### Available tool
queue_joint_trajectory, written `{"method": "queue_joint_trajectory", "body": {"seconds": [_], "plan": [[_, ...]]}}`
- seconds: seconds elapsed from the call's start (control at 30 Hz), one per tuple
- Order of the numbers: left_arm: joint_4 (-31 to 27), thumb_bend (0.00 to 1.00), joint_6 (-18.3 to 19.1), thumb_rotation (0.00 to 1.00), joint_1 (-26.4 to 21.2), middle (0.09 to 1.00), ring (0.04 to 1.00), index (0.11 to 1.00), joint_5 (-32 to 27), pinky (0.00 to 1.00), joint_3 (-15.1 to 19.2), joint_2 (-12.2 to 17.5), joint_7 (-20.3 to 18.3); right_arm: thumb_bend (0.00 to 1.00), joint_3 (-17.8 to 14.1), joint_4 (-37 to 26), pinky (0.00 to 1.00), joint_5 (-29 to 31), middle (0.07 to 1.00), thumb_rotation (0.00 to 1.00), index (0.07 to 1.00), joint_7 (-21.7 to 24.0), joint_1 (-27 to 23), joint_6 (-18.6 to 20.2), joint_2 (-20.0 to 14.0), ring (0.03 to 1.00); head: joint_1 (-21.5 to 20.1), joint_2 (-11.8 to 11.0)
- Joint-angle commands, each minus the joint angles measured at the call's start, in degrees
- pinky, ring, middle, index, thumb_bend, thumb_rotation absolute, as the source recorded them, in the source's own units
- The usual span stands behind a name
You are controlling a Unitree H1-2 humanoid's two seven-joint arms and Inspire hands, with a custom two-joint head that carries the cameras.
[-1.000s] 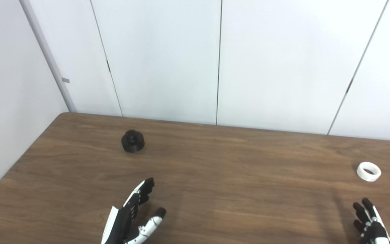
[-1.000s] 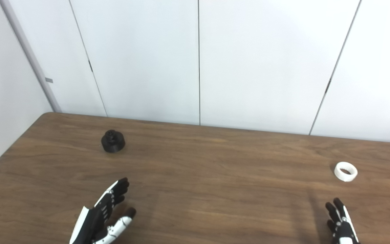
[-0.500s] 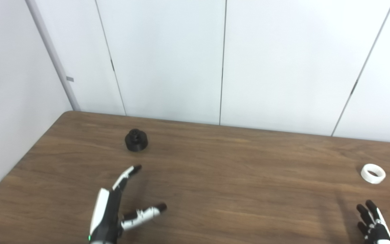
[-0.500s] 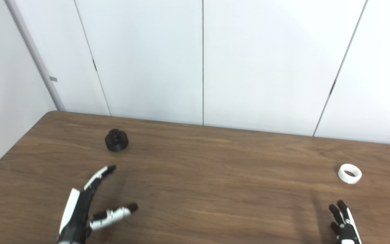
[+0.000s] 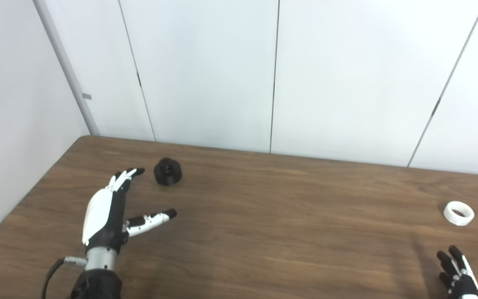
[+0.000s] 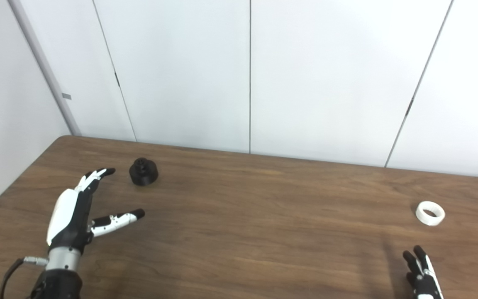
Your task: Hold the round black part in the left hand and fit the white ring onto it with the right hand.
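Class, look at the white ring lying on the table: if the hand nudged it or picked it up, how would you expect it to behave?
The white ring lies flat on the table, hole upward, so a push would probably slide it, not roll it. It keeps a clean round shape, so it is likely rigid. Being thin-walled and hollow, it is probably light and could skid away from the right hand.

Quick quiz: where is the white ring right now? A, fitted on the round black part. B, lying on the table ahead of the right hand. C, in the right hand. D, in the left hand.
B: the white ring lies alone on the table, ahead of the open right hand, touching nothing else.
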Motion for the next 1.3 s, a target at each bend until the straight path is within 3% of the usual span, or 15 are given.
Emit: {"method": "queue_joint_trajectory", "body": {"seconds": [0.0,0.5,0.97,1.27], "plan": [[0.81,0.94,0.29,0.32,-3.38,0.939,0.987,0.858,1.06,0.99,0.65,2.01,0.86,0.43,0.17,0.59,1.00,-0.78,0.938,1.00,0.973,-0.59,0.34,-0.20,1.00,0.973,0.13,0.03],[15.31,0.95,1.76,0.35,-14.05,0.923,0.977,0.833,2.46,1.00,-1.69,7.50,0.34,0.45,0.38,0.40,1.00,-0.26,0.937,1.00,0.976,-0.71,0.17,0.53,1.36,0.982,0.12,0.02],[27.36,0.94,3.27,0.35,-22.89,0.915,0.974,0.814,1.90,1.00,-5.67,9.44,-0.13,0.46,0.70,1.99,1.00,3.42,1.000,1.00,1.000,2.71,0.27,-2.65,-0.03,1.000,-0.29,-0.07],[34.10,0.96,4.10,0.33,-26.80,0.920,0.972,0.807,2.25,1.00,-8.46,10.95,0.05,0.45,0.73,1.05,1.00,3.04,0.998,1.00,1.000,2.39,0.71,-1.63,0.27,1.000,-0.42,-0.01]]}}
